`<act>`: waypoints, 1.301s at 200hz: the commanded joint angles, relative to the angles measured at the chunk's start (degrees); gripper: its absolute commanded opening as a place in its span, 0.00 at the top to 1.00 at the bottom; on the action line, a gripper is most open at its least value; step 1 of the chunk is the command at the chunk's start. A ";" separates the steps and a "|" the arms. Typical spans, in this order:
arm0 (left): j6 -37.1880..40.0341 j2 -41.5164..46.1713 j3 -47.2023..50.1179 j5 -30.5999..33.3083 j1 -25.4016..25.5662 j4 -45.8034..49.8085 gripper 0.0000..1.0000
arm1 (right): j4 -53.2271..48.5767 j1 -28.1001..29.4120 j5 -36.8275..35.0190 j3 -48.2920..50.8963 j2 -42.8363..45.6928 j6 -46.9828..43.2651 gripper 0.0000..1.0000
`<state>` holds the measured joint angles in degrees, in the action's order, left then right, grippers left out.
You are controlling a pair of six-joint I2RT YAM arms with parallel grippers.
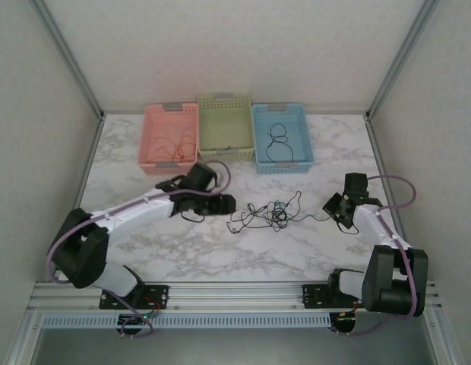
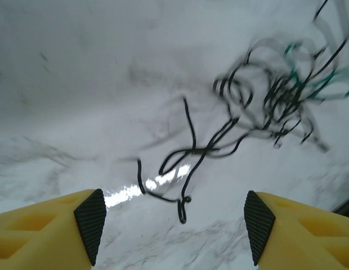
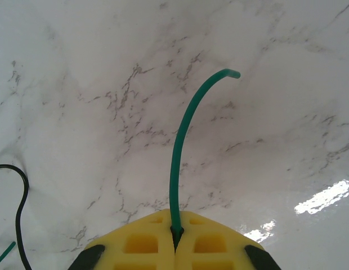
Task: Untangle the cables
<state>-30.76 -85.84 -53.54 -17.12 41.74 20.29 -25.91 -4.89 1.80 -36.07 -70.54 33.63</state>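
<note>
Left arm (image 1: pixel 129 214) and right arm (image 1: pixel 370 222), white and black.
Black joints and bases, lilac hoses (image 1: pixel 52 251) looped alongside; yellow fingers (image 2: pixel 42 233) with moulded hollows, black pads (image 2: pixel 91 224) at the tips.

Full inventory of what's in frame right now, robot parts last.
pink basket: 1, pink, far edge, left of the row
green basket: 1, green, middle of the row
blue basket: 1, blue, right of the row
red-orange cable: count unclear, red-orange, in pink basket
black cable: 1, black, in blue basket
tangle: strand count unclear, black and green, table centre
table: 1, white marble
left gripper: 1, yellow, open, facing a loose black strand
right gripper: 1, yellow, shut on green cable
</note>
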 commanded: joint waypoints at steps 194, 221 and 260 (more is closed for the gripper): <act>1.92 29.04 -6.80 28.25 -12.77 31.74 1.00 | -1.68 -0.04 -4.50 0.06 -0.31 -0.32 1.00; 2.50 34.58 -12.11 29.71 -14.09 38.69 1.00 | -1.75 -0.03 -4.98 0.04 -0.06 -0.29 1.00; 4.08 36.36 -14.55 32.42 -14.57 42.74 1.00 | -2.09 0.01 -5.45 -0.14 -0.03 -0.32 1.00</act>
<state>-28.10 -49.45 -67.09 11.73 27.97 55.72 -26.48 -4.89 -1.76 -36.07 -70.54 33.63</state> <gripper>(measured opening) 0.052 0.058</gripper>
